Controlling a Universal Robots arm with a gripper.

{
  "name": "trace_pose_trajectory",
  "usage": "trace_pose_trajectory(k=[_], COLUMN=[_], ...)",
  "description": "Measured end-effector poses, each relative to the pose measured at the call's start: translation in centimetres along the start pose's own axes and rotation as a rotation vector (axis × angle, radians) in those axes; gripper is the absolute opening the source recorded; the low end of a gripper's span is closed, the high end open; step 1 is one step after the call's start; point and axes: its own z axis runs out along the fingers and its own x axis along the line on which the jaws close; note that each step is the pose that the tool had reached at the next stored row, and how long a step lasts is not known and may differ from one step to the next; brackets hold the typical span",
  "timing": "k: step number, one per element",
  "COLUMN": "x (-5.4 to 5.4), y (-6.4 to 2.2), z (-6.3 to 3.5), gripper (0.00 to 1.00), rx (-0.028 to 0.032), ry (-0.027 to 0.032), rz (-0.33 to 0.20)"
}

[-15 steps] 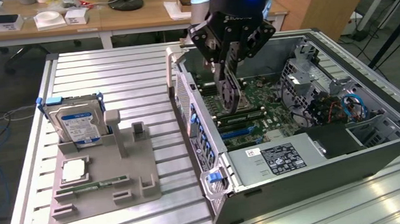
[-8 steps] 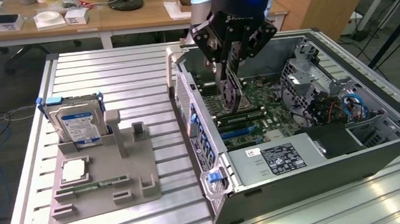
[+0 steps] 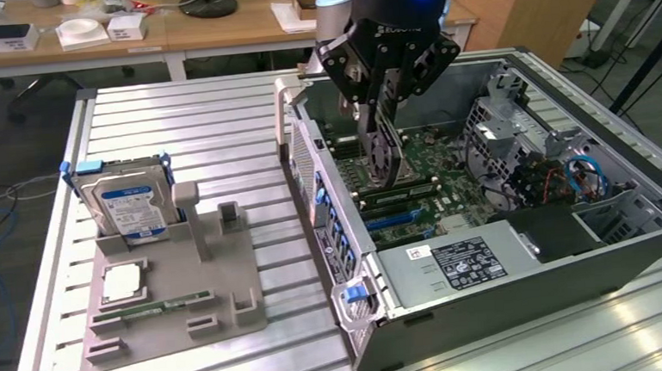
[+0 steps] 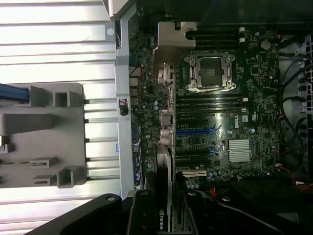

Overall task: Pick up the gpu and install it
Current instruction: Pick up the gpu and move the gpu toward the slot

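Ribbed metal tabletop (image 3: pixel 178 126). Directly on it: grey parts holder (image 3: pixel 198 275) toward the exterior view's left, open computer case (image 3: pixel 522 299) just beside, toward the right.

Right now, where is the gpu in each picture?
Exterior view: gpu hangs edge-down from the gripper, over the motherboard inside the open case.
Wrist view: gpu seen edge-on, along the case wall, over the motherboard.
Shared landmark: the gray parts holder beside the case.

White ROBOTIQ lettering on the gripper (image 3: pixel 381 129) body above its fingers, an NVIDIA eye logo on the edge of the gpu (image 4: pixel 164 196) clamped between them, white DELL on the motherboard (image 4: pixel 254 134) below the hand; hard drive label (image 3: pixel 129 211) unreadable.
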Motion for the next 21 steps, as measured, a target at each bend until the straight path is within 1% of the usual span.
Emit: trace_pose_trajectory(k=[6, 21], x=[-0.2, -1.1], y=[0.01, 0.08], z=[0.01, 0.04], gripper=[0.26, 0.26], rx=[0.0000, 0.0000], ry=[0.0000, 0.0000], rz=[0.000, 0.000])
